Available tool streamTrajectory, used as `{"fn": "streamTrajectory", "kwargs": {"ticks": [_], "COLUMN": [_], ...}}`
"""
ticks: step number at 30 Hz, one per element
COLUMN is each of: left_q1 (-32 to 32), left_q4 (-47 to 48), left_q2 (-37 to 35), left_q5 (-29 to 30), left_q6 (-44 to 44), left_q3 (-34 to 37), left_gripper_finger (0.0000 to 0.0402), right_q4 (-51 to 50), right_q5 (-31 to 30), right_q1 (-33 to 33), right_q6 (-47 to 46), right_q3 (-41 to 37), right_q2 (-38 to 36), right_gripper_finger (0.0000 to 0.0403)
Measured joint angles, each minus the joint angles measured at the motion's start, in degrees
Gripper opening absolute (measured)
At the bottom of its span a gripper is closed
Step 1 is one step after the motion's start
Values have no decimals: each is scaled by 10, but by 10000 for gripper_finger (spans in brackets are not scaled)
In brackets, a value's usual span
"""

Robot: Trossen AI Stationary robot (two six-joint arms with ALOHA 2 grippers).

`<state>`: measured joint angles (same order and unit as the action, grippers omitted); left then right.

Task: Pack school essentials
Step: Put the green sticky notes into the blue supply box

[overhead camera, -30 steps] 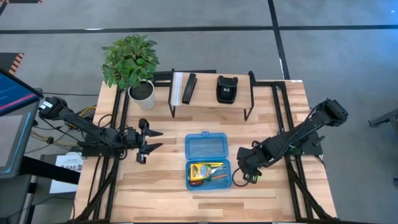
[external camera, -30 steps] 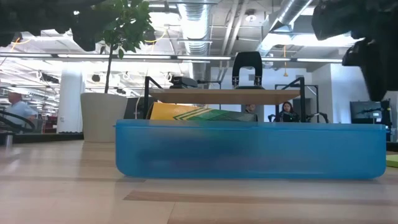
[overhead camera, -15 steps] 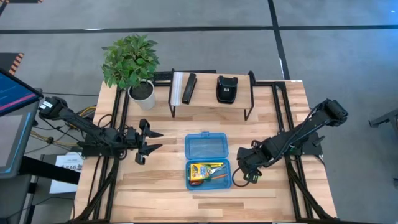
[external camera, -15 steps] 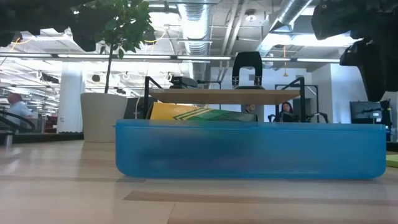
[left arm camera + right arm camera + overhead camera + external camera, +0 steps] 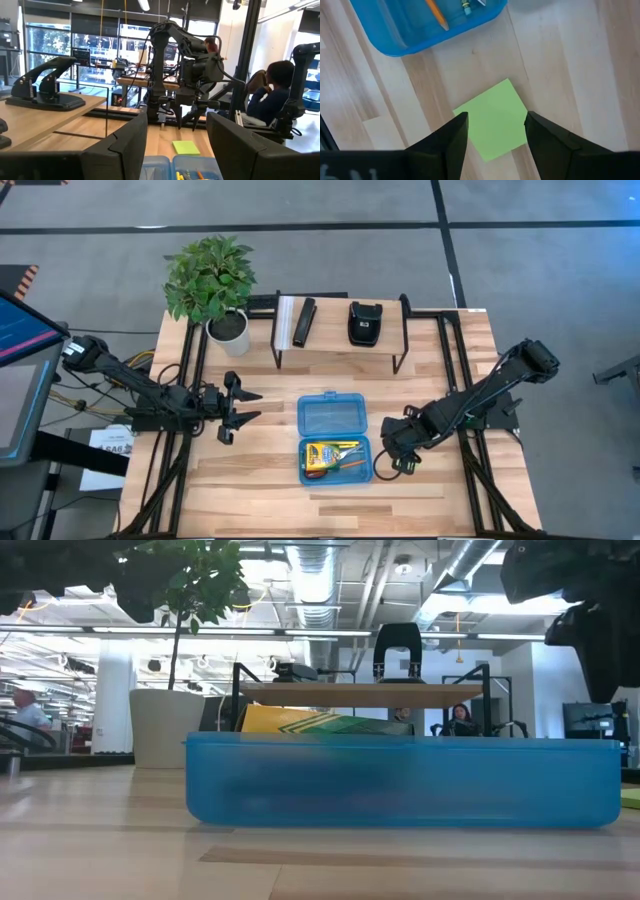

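Observation:
A blue plastic case (image 5: 334,438) lies open mid-table, its lid (image 5: 332,417) flat toward the far side. Its tray holds the yellow-green crayon box (image 5: 320,457), yellow pencils (image 5: 435,13) and orange-handled scissors (image 5: 350,450). A lime-green sticky-note pad (image 5: 492,120) lies flat on the wood just right of the case. My right gripper (image 5: 495,137) points down over it, open, with a finger standing off either side of the pad and above it (image 5: 187,116). My left gripper (image 5: 240,408) hovers open left of the case, level, pointing at it.
A potted plant (image 5: 211,280) stands at the far left corner. A wooden shelf riser (image 5: 340,330) behind the case carries black and white bars (image 5: 296,322) and a black hole punch (image 5: 363,322). A monitor (image 5: 20,340) sits off the left edge. People sit beyond the table.

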<state>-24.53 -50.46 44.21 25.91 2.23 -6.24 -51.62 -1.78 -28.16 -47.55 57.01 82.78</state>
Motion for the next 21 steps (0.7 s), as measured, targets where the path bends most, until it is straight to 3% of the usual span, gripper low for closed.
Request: {"fn": "streamTrajectory", "kwargs": {"ticks": [9,15,21], "left_q1": [0,0,0], "left_q4": [0,0,3], "left_q2": [0,0,0], "left_q5": [0,0,0], "left_q6": [2,4,6], "left_q3": [0,0,0], "left_gripper_finger": [192,192,192], "right_q4": [16,16,18], "right_q5": [-14,-49,-58], "right_q1": [-53,-85,-101], "right_q6": [-2,-28,-20], "right_q3": [0,0,-1], "right_q2": [0,2,53], "right_gripper_finger": [222,254,284]}}
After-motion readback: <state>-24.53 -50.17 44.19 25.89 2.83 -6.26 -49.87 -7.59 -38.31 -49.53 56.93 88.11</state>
